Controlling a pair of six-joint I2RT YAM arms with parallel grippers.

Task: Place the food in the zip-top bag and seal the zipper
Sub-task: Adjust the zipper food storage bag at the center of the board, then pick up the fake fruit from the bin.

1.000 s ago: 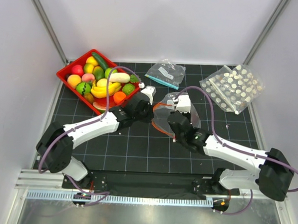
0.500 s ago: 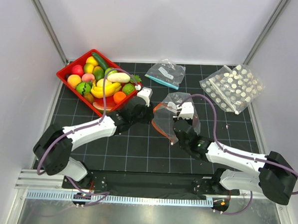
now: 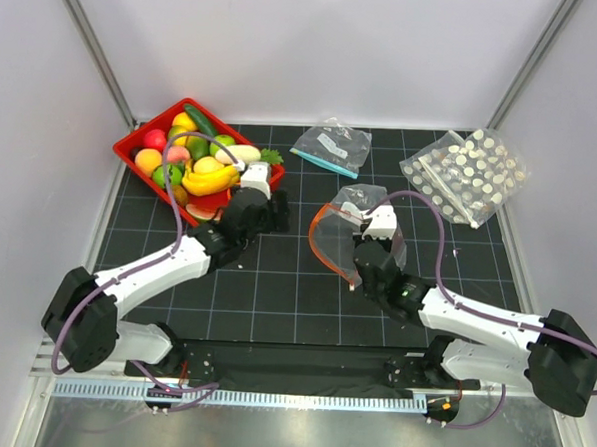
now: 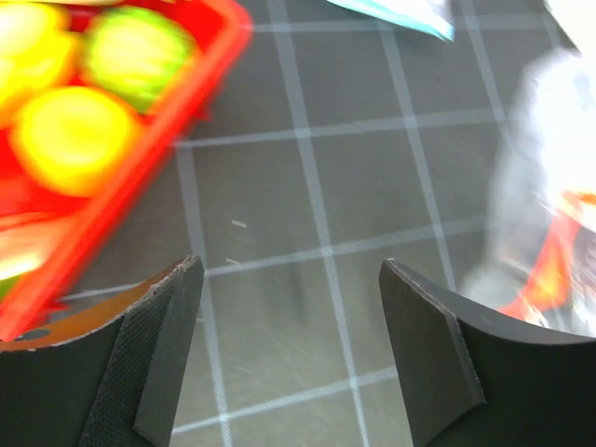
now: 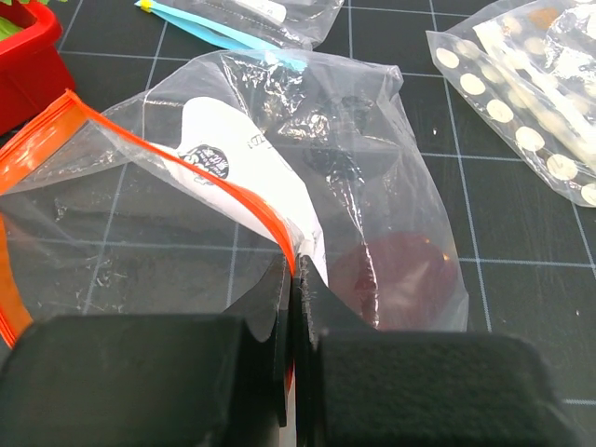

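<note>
The food (image 3: 206, 164) lies heaped in a red tray (image 3: 132, 145) at the back left; in the left wrist view a green lime (image 4: 140, 56) and a yellow piece (image 4: 70, 140) show inside it. The zip-top bag (image 3: 351, 208) (image 5: 354, 140) lies at mid-table with its mouth gaping to the left. My right gripper (image 3: 361, 239) (image 5: 298, 265) is shut on its orange-red zipper (image 5: 186, 158). A dark red piece (image 5: 405, 270) rests inside the bag. My left gripper (image 3: 275, 214) (image 4: 289, 270) stands open and empty over the mat, between tray and bag.
A clear bag with a teal strip (image 3: 333, 145) lies at the back centre. A white-dotted bag (image 3: 466, 172) (image 5: 531, 102) lies at the back right. White walls close in the black gridded mat (image 3: 275, 282) on three sides.
My left gripper opened and drew back left from the bag's mouth toward the tray. My right gripper stays shut on the zipper strip, and the bag's mouth has shifted slightly.
</note>
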